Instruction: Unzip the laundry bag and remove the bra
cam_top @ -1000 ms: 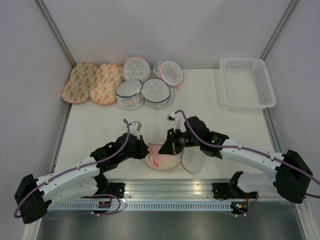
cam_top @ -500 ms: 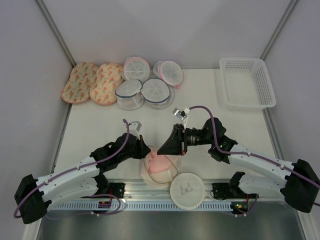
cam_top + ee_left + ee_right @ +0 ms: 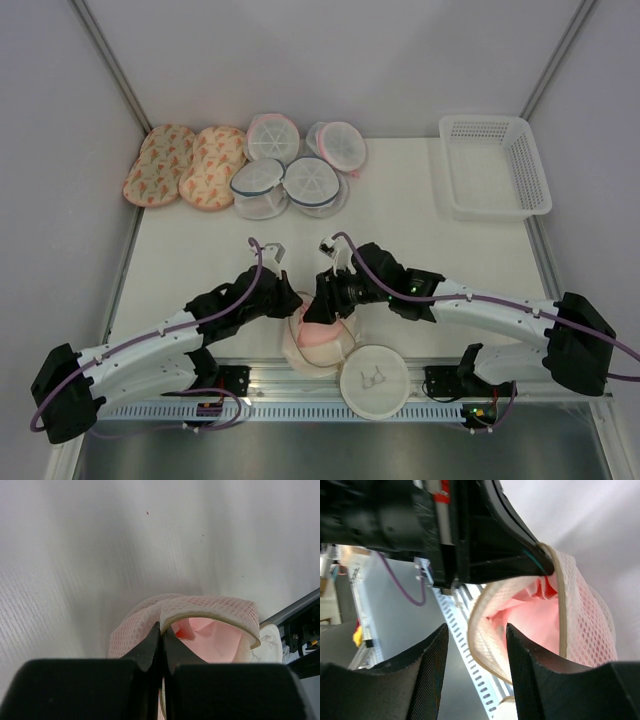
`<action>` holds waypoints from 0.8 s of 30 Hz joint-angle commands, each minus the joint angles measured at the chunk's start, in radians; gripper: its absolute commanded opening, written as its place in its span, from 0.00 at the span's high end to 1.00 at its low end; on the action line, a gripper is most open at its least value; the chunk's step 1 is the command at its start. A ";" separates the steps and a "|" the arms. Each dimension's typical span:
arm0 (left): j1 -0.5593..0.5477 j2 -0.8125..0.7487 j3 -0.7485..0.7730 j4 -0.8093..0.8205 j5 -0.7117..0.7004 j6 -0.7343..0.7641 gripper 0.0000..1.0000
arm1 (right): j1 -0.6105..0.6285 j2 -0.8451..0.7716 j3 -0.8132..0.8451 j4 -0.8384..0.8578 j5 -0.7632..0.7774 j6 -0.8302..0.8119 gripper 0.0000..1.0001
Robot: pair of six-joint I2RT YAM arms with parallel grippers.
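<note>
The laundry bag point(image 3: 298, 352) lies at the table's near edge with its mouth open. Its round lid point(image 3: 374, 380), marked with a small black scribble, hangs flipped out over the front rail. The light pink bra point(image 3: 320, 336) shows inside the bag. My left gripper point(image 3: 293, 305) is shut on the bag's zipper rim point(image 3: 165, 611), with the bra point(image 3: 212, 637) just behind it. My right gripper point(image 3: 323, 311) is open over the mouth. One stretch of rim point(image 3: 481, 630) lies between its fingers, with the bra point(image 3: 537, 622) beyond it.
A white plastic basket point(image 3: 484, 121) stands at the back right. Several white mesh pouches point(image 3: 290, 170) and two orange-patterned pouches point(image 3: 185, 165) sit along the back left. A slotted metal rail point(image 3: 290, 408) runs under the table's front edge.
The lid has been flipped out over the front rail. My right gripper has let go, opened and come down over the bag's open mouth. The left gripper still holds the rim.
</note>
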 commanded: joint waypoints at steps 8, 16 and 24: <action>-0.003 0.014 -0.083 0.033 0.009 -0.079 0.98 | 0.111 0.168 0.059 -0.031 0.293 -0.013 0.47; -0.004 -0.012 -0.132 0.036 0.023 -0.098 0.98 | 0.143 0.372 0.191 -0.122 0.532 -0.042 0.44; -0.003 -0.029 -0.176 0.072 0.038 -0.115 0.98 | 0.168 0.503 0.288 -0.151 0.607 -0.015 0.44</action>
